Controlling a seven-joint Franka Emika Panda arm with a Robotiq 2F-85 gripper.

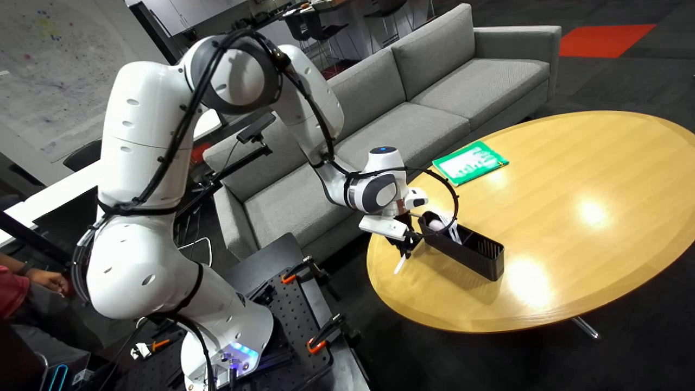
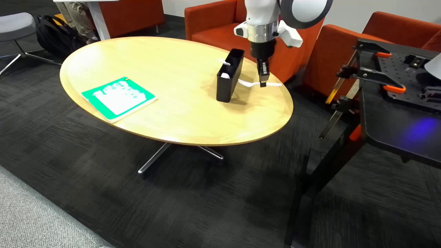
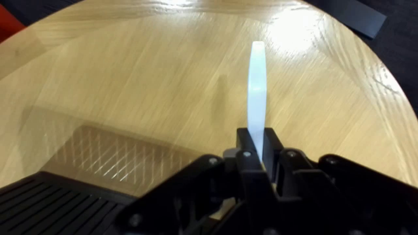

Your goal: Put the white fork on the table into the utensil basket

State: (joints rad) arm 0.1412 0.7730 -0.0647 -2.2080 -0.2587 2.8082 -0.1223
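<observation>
My gripper (image 3: 258, 140) is shut on the white fork (image 3: 257, 88), whose flat handle points away from the jaws in the wrist view. The fork's far end is hidden by the fingers there. In an exterior view the fork (image 2: 246, 83) lies roughly level across the fingertips (image 2: 263, 83), its wider end towards the utensil basket. Its shadow on the table (image 3: 156, 65) is apart from it, so it is held above the wood. The black basket (image 2: 225, 88) stands upright beside the gripper; its ribbed part (image 3: 49, 205) shows at the lower left of the wrist view.
White utensils (image 1: 454, 233) and a rounded white piece (image 1: 436, 224) are in the basket's end compartment. A green-and-white card (image 2: 120, 98) lies near the table's edge. A grey sofa (image 1: 402, 125) stands along one side, orange armchairs (image 2: 217, 29) along another.
</observation>
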